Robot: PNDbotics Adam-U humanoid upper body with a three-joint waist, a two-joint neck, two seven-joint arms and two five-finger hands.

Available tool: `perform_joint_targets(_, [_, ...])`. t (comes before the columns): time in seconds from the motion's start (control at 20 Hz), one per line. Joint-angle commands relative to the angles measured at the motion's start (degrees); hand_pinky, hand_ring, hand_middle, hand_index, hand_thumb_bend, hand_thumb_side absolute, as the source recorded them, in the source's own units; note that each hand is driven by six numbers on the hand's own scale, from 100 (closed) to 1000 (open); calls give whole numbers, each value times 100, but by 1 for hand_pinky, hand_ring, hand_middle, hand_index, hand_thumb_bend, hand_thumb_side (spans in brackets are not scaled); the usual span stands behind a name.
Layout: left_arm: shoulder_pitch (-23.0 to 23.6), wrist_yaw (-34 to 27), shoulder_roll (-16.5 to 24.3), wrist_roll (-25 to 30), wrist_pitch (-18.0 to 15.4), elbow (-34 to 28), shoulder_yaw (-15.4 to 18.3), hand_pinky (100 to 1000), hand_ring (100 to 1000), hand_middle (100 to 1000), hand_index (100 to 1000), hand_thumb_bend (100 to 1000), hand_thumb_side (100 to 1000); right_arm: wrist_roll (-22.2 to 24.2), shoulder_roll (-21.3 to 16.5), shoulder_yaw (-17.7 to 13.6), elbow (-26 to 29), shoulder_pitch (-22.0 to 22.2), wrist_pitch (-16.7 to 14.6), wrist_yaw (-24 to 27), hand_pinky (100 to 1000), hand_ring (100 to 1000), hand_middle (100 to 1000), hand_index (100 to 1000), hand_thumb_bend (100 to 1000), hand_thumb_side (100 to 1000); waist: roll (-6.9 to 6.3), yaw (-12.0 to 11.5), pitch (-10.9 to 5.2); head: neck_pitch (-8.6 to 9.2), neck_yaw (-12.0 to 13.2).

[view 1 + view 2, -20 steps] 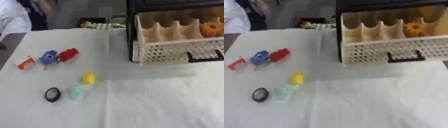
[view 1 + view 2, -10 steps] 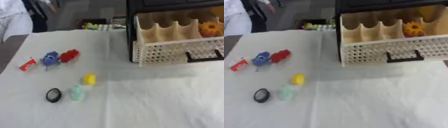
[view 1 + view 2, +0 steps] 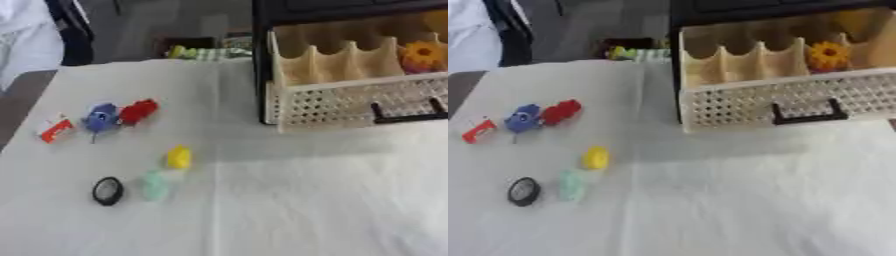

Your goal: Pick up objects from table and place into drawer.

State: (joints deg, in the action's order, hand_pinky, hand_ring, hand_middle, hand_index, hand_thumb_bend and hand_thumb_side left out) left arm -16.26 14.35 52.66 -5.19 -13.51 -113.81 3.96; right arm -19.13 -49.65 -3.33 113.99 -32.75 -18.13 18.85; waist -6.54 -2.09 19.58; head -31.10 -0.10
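Several small objects lie on the white tablecloth at the left: an orange-red piece (image 3: 56, 131), a blue toy (image 3: 100, 118), a red toy (image 3: 138, 110), a yellow object (image 3: 179, 156), a pale green object (image 3: 155, 184) and a black ring (image 3: 108, 190). At the upper right a cream drawer (image 3: 785, 102) with a perforated front and a black handle (image 3: 807, 113) stands pulled out of a black cabinet. An orange flower-shaped object (image 3: 828, 52) sits in one of its front compartments. Neither of my hands shows in either view.
Beyond the table's far edge lies a green and yellow item (image 3: 203, 52). A person in white (image 3: 31, 35) stands at the far left corner. White cloth (image 3: 306, 200) covers the table in front of the drawer.
The whole picture has shifted slightly, so the camera has moved. The objects and drawer keep their places relative to each other.
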Motion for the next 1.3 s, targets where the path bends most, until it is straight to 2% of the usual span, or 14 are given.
perform_joint_targets(0.05, [-105, 301, 526, 340, 41, -78, -29, 444, 617, 718, 931, 100, 468, 19, -86, -93, 60, -50, -5, -8, 567, 576, 443, 765, 143, 970, 17, 2, -75, 4, 44])
perform_joint_targets(0.3, [-203, 575, 828, 894, -69, -30, -208, 452, 623, 712, 935, 100, 520, 35, -73, -110, 60, -26, 14, -31, 568, 575, 440, 765, 144, 971, 3, 19, -45, 32, 96])
perform_joint_targets(0.45, [-280, 575, 936, 1186, -157, 32, -338, 454, 623, 704, 943, 100, 546, 48, -66, -112, 60, -28, 13, -31, 569, 574, 438, 763, 144, 971, 2, 33, -37, 61, 111])
perform_joint_targets(0.6, [-350, 516, 1026, 1465, -289, 59, -474, 457, 627, 710, 1000, 100, 555, 54, -57, -119, 60, -26, 8, -27, 569, 574, 437, 762, 143, 974, 7, 46, -33, 84, 114])
perform_joint_targets(0.75, [-422, 469, 1097, 1707, -395, 63, -596, 463, 635, 717, 992, 100, 582, 53, -45, -122, 60, -28, 2, -14, 569, 574, 436, 762, 146, 969, 17, 52, -36, 61, 111])
perform_joint_targets(0.85, [-465, 453, 1120, 1844, -427, 70, -681, 467, 641, 725, 977, 100, 624, 72, -35, -111, 60, -34, -2, -7, 569, 575, 436, 762, 143, 973, 25, 57, -40, 21, 120])
perform_joint_targets(1.0, [-516, 461, 1125, 2067, -418, 107, -815, 474, 647, 731, 959, 100, 719, 88, 7, -108, 60, -33, 4, 10, 569, 574, 435, 762, 143, 973, 49, 76, -53, -154, 125])
perform_joint_targets(1.2, [-539, 537, 1109, 2349, -362, 165, -954, 490, 664, 743, 943, 100, 934, 115, 88, -121, 60, 37, 31, 6, 570, 572, 431, 761, 146, 972, 101, 115, -80, -425, 83])
perform_joint_targets(1.25, [-539, 556, 1100, 2402, -348, 178, -982, 492, 666, 739, 942, 100, 896, 119, 112, -130, 60, 66, 40, 1, 570, 572, 429, 761, 132, 974, 114, 127, -87, -454, 71])
perform_joint_targets(1.3, [-528, 574, 1094, 2449, -335, 189, -1010, 494, 669, 737, 944, 100, 988, 121, 142, -140, 60, 99, 55, -4, 570, 572, 428, 760, 147, 972, 132, 149, -95, -473, 57])
